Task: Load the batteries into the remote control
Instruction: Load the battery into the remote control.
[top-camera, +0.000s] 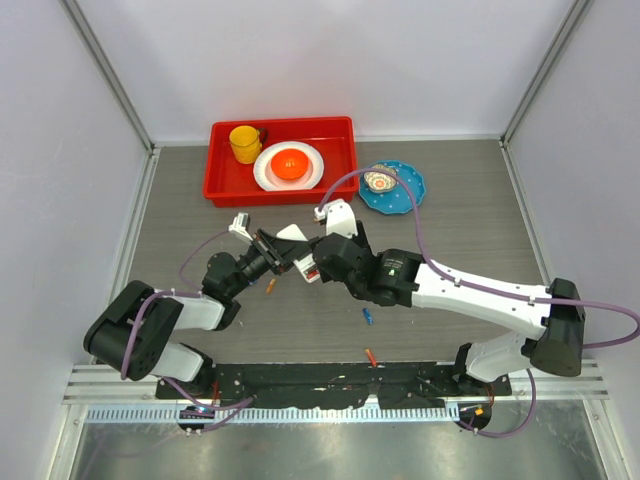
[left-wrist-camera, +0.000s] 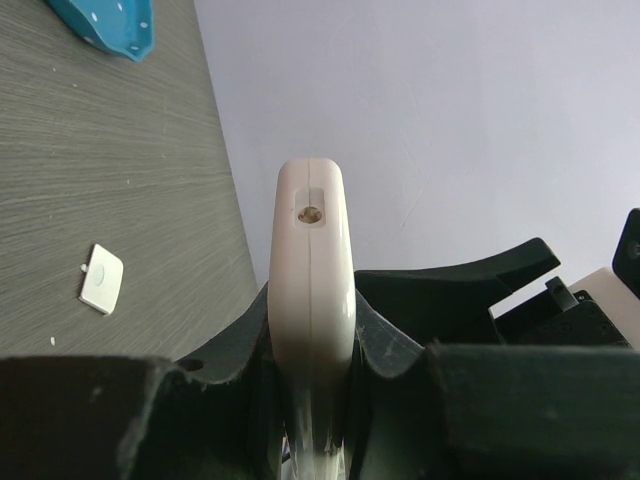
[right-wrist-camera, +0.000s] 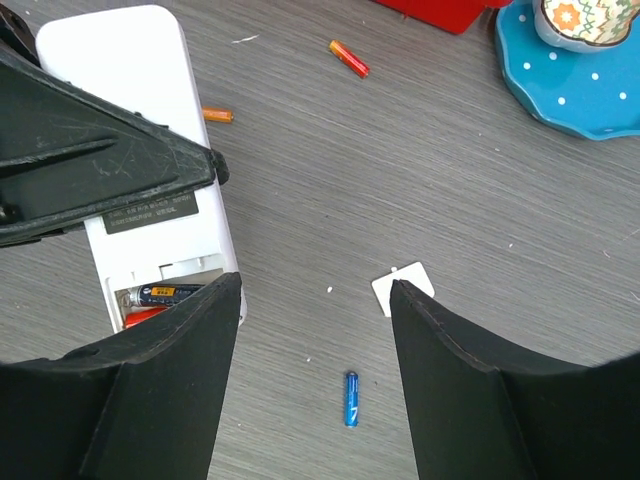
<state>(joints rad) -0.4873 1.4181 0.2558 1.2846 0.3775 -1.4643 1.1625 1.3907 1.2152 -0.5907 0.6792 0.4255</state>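
Presently the flat white plastic remote control (left-wrist-camera: 312, 270) (probably light, stiff) is clamped across its faces by the left pincer (left-wrist-camera: 312, 345); the right pincer (right-wrist-camera: 315, 285) is spread wide.

Grey wood-grain table (top-camera: 480, 230), plain white walls (top-camera: 350, 60)

In the top view, a tray (top-camera: 340, 125) at upper centre holds a cup (top-camera: 244, 143) and a plate (top-camera: 268, 172), a dish (top-camera: 410, 190) lies just right of it, the remote (top-camera: 292, 235) is at centre, and batteries (top-camera: 367, 316) lie scattered on the tabletop (top-camera: 470, 240) below it.
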